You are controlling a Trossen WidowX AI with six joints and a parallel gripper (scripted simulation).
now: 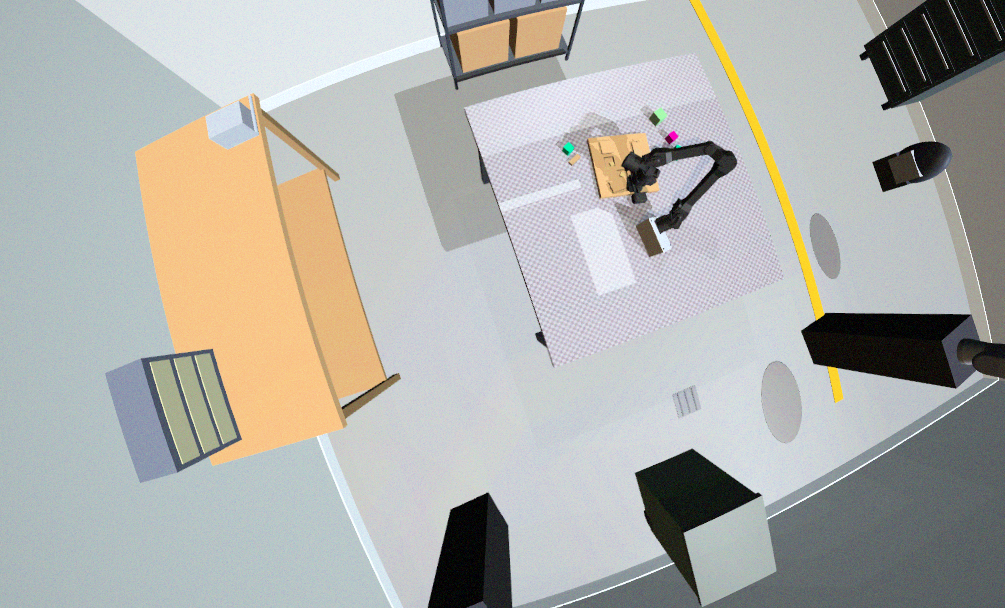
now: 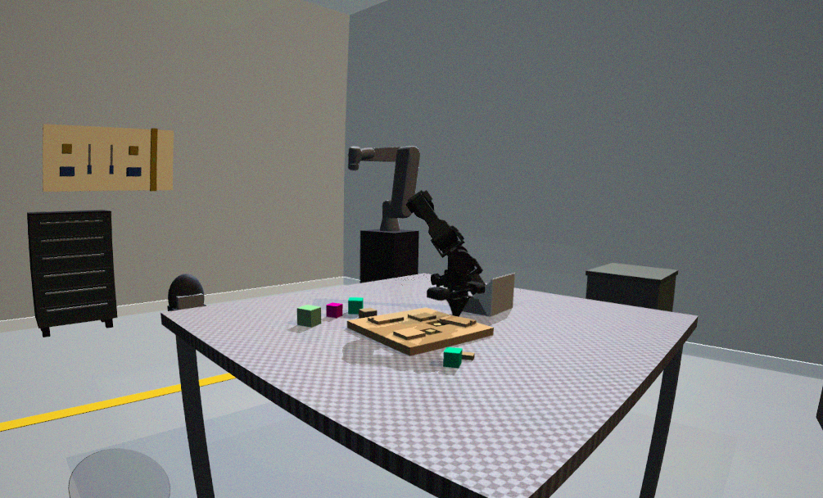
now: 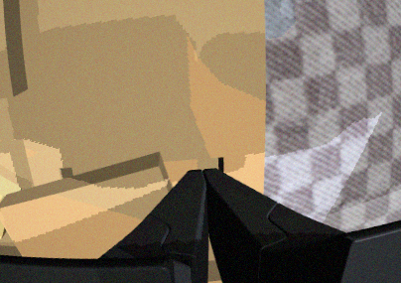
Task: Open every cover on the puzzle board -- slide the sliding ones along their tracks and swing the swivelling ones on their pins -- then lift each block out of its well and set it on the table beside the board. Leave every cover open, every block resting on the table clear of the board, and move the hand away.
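Observation:
The wooden puzzle board point(image 1: 605, 190) point(image 2: 366, 328) point(image 3: 228, 6) lies flat on the table. Raised covers point(image 2: 409, 332) point(image 3: 74, 216) are on it; two small openings show between them, their insides unclear. My gripper point(image 2: 458, 312) point(image 3: 201, 184) is shut and empty, low over the board's edge area, its tips right of a cover in the wrist view. A light green block point(image 1: 658, 117) point(image 2: 308, 315), a magenta block point(image 1: 671, 137) point(image 2: 333, 310) and a teal block point(image 2: 355, 305) rest beyond one side of the board. Another teal block point(image 1: 568, 148) point(image 2: 453, 358) rests off the opposite side. The arm hides part of the board from above.
A small wooden piece point(image 1: 574, 159) point(image 2: 468, 356) lies beside the lone teal block. Another wooden piece point(image 2: 368, 313) lies near the board by the other blocks. An upright box-like panel point(image 1: 651, 237) point(image 2: 502, 295) stands behind the gripper near the arm's base.

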